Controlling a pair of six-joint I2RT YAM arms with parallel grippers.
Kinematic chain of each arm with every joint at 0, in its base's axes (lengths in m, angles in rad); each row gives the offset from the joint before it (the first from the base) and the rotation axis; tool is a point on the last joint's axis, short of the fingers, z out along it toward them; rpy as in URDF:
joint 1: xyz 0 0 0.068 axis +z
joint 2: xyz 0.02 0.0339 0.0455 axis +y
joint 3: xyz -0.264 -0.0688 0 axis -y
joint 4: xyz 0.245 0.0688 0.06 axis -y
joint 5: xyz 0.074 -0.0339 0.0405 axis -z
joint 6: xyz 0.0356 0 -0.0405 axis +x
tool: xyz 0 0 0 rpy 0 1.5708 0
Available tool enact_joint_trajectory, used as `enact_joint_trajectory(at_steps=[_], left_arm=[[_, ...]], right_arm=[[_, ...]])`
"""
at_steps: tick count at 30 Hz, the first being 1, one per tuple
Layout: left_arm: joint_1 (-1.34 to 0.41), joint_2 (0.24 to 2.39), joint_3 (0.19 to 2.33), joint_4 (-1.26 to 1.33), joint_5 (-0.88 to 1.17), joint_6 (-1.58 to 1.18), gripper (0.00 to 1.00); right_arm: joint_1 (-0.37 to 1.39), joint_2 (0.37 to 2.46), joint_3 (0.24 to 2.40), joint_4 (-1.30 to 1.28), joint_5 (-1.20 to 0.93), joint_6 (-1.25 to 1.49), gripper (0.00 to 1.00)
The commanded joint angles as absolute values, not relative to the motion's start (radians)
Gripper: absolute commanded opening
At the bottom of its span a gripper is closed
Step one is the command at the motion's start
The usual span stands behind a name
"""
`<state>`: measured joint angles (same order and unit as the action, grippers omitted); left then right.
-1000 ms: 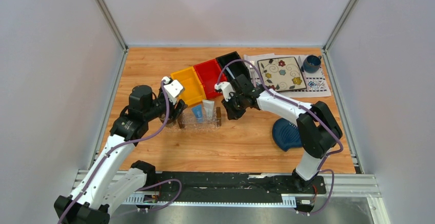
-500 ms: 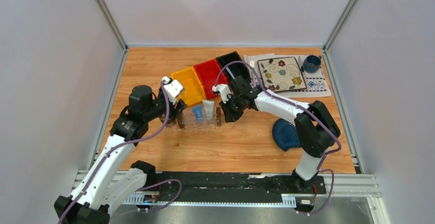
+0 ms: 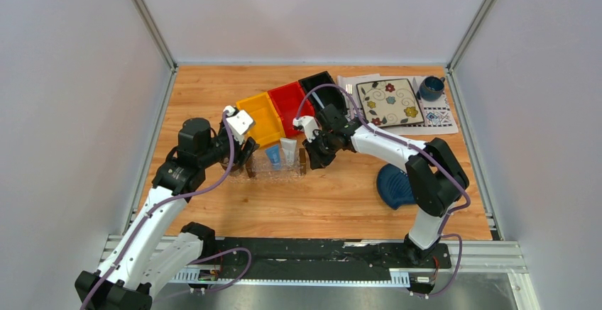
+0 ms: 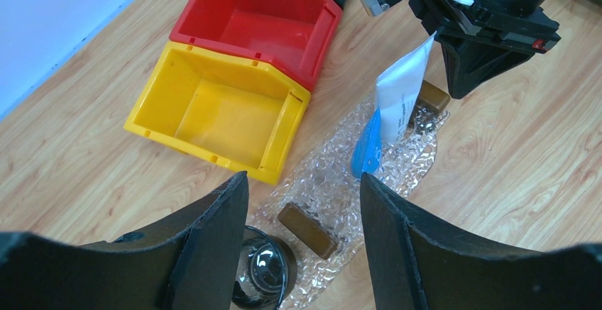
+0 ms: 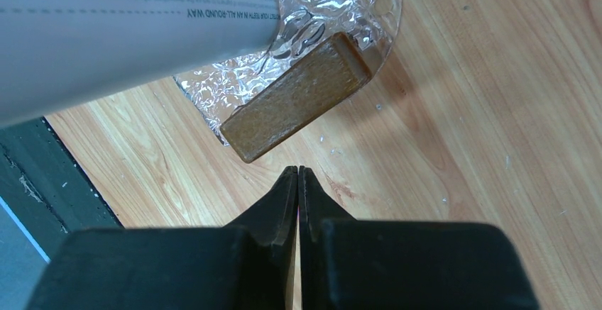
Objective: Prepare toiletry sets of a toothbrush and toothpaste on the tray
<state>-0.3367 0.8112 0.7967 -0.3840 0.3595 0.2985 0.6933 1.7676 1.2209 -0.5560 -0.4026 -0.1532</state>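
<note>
The clear textured tray (image 3: 280, 172) lies on the wooden table, with a brown block (image 4: 307, 230) at each short end. A white toothpaste tube (image 4: 400, 90) and a blue toothpaste tube (image 4: 367, 147) rest in it side by side. My left gripper (image 4: 304, 182) hovers open over the tray's left end, holding nothing. My right gripper (image 5: 298, 172) is shut and empty, its tips just off the tray's right-end block (image 5: 298, 97), with the white tube (image 5: 128, 26) close by. The toothbrush is in the black bin.
Yellow (image 3: 260, 118), red (image 3: 291, 104) and black (image 3: 321, 90) bins stand behind the tray. A dark round glassy object (image 4: 266, 271) sits by the tray's left end. A floral plate (image 3: 390, 101) and blue cup (image 3: 430, 87) are at the back right. A dark blue dish (image 3: 396, 186) lies right of centre.
My right gripper has edged left toward the tray's right end and stayed shut. The left arm and both tubes have not moved.
</note>
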Motion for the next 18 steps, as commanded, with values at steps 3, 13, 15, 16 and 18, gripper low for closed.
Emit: enact_joint_trajectory(at_steps=[3, 13, 15, 16, 18], left_arm=[[-0.328, 0.802, 0.790, -0.350, 0.360, 0.319, 0.66], [-0.328, 0.805, 0.782, -0.339, 0.362, 0.319, 0.66], [-0.328, 0.807, 0.782, -0.336, 0.362, 0.319, 0.66], [-0.328, 0.808, 0.782, -0.336, 0.364, 0.318, 0.66], [-0.328, 0.808, 0.782, -0.336, 0.365, 0.318, 0.66]], right_arm=[[0.701, 1.778, 1.259, -0.512, -0.420, -0.143, 0.04], [0.701, 1.766, 1.246, -0.488, -0.426, -0.147, 0.04], [0.701, 1.763, 1.249, -0.483, -0.422, -0.149, 0.04], [0.700, 1.763, 1.250, -0.483, -0.423, -0.150, 0.04], [0.699, 1.767, 1.258, -0.482, -0.423, -0.149, 0.04]])
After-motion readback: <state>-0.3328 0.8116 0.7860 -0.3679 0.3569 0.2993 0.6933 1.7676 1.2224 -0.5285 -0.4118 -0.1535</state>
